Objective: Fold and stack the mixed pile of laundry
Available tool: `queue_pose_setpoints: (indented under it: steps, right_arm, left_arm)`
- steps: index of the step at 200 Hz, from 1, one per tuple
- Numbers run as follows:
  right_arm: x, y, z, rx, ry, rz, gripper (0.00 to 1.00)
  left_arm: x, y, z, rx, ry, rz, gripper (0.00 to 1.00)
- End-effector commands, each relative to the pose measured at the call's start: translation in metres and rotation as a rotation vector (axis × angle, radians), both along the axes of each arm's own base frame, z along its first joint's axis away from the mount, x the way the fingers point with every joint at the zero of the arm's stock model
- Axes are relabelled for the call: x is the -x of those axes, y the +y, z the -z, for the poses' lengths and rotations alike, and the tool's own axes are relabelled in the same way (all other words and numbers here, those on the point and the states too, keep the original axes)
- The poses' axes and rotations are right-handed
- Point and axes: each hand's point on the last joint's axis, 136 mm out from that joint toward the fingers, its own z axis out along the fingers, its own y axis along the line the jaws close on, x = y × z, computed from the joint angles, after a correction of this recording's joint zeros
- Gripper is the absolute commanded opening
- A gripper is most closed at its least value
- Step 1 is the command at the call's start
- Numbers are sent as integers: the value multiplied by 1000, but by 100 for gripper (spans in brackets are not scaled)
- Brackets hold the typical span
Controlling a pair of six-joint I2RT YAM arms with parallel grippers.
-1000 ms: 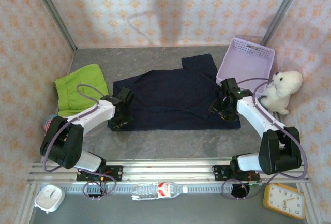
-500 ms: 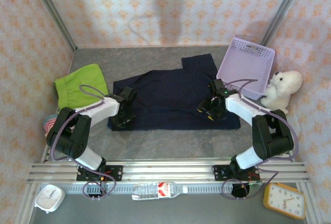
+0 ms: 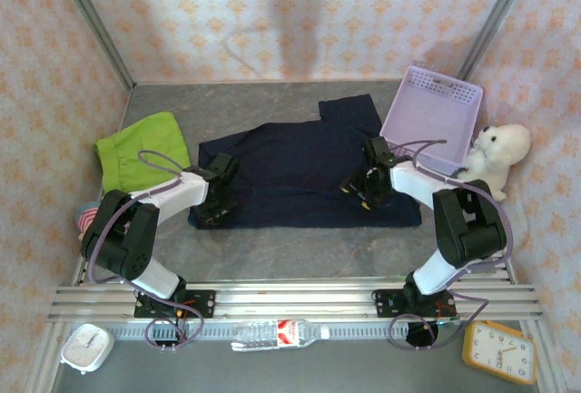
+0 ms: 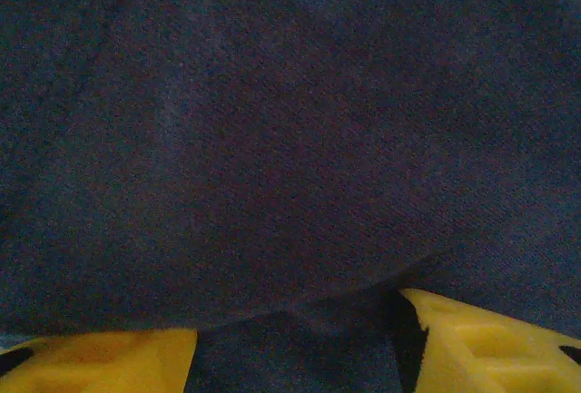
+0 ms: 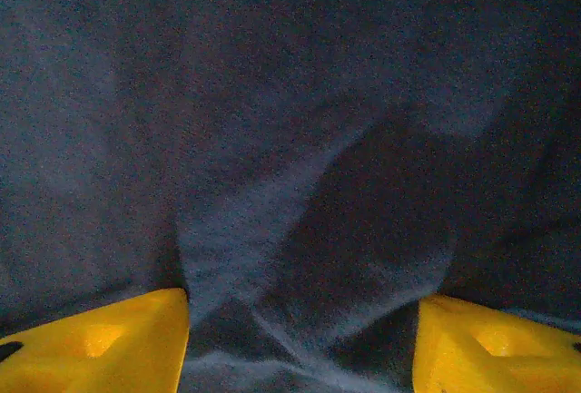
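Note:
The dark navy garment (image 3: 300,166) lies spread flat in the middle of the table. The lime-green garment (image 3: 141,152) sits folded to its left. My left gripper (image 3: 218,195) is low over the navy garment's near left corner. In the left wrist view its yellow fingers (image 4: 100,361) stand apart with a fold of navy cloth (image 4: 290,184) lying between them, not pinched. My right gripper (image 3: 363,184) rests on the navy garment's right part. Its fingers (image 5: 100,343) stand wide apart over a wrinkle of navy cloth (image 5: 272,211).
A lavender basket (image 3: 431,116) leans at the back right, a white plush bear (image 3: 495,157) beside it. A water bottle (image 3: 277,332), a white clock (image 3: 86,348) and a yellow clock (image 3: 499,350) lie in front of the rail (image 3: 290,300).
My right gripper has slid left from the navy garment's right edge toward its middle, and its jaws have widened a little. The left gripper has stayed at the left corner.

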Motion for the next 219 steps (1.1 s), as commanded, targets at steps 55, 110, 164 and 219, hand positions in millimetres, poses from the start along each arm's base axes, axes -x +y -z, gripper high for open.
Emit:
queue_pose_setpoints:
  steps: [55,110,164,219]
  right_arm:
    - [-115,64,-101,-211,-336,-15,60]
    - [-63,16,-84,68,-207,-76,57]
    - [16,-16,-42,139,-36,-68,40]
    - [37,-14,-10,95,23,-45,33]
  left_arm:
    - [30,27,19,-94,85,-35,60]
    - [28,28,17,-96,78,-36,60]
    - [18,24,20,-93,83,-32,60]
    - [21,24,21,-90,88,-32,60]
